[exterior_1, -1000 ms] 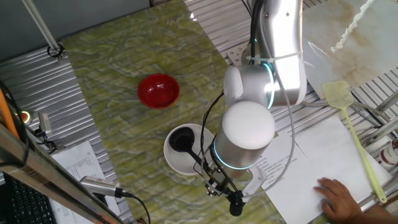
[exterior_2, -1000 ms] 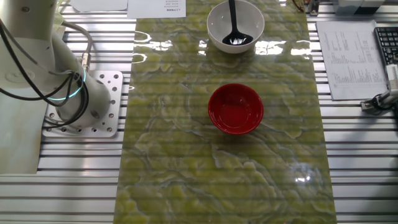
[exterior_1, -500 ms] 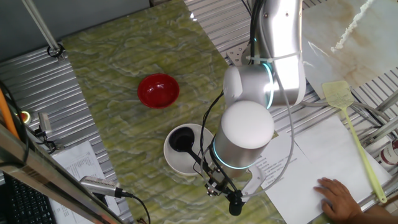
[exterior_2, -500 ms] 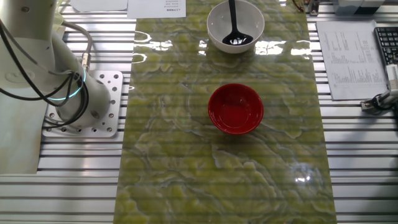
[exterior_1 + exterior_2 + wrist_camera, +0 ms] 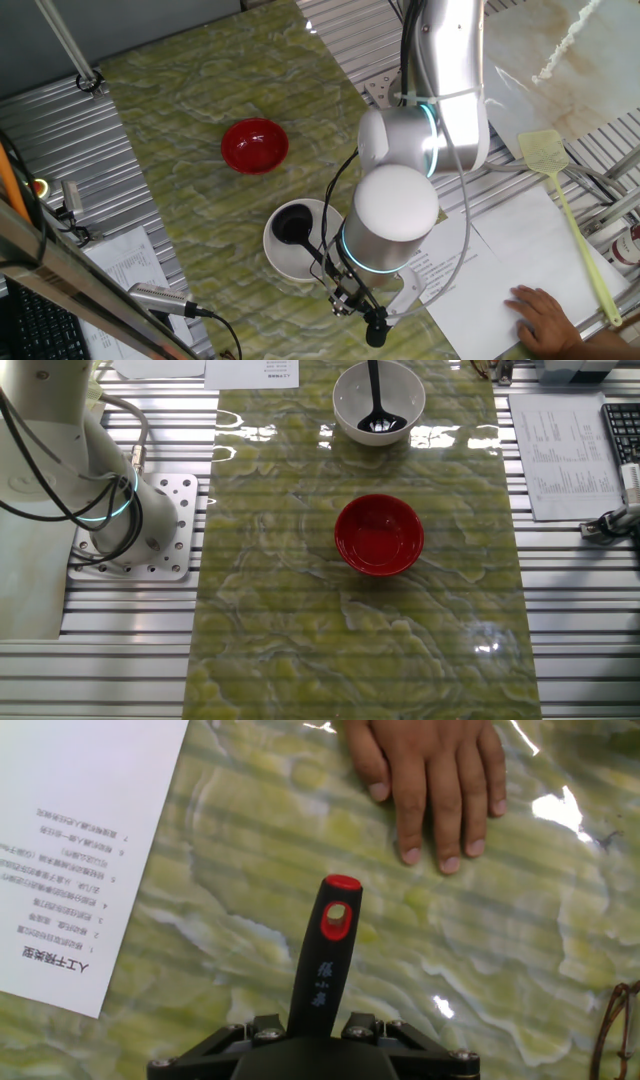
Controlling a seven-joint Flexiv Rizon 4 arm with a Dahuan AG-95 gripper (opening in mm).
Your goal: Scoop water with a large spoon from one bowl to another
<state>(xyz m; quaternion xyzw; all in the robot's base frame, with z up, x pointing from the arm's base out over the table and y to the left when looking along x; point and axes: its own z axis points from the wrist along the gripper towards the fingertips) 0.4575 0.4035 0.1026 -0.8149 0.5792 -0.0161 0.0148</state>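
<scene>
The white bowl [image 5: 272,256] sits near the table's edge under my arm; it also shows in the other fixed view [image 5: 345,415]. The black ladle's cup [image 5: 292,226] rests inside it, also seen in the other fixed view [image 5: 379,424]. In the hand view my gripper [image 5: 315,1032] is shut on the ladle's black handle [image 5: 322,965], whose red tip points away from the camera. In one fixed view the arm hides most of the gripper [image 5: 345,292]. The red bowl [image 5: 255,145] stands apart near the middle of the mat, as the other fixed view shows [image 5: 379,536].
A person's hand [image 5: 430,780] rests flat on the table beyond the handle; another hand shows in one fixed view [image 5: 545,318]. White paper sheets [image 5: 70,840] lie beside it. A yellow-green fly swatter [image 5: 548,152] lies at the right. The robot base [image 5: 110,510] stands left of the mat.
The arm's wrist has moved very slightly down. The ladle's cup stays in the white bowl, and the bowls have not moved.
</scene>
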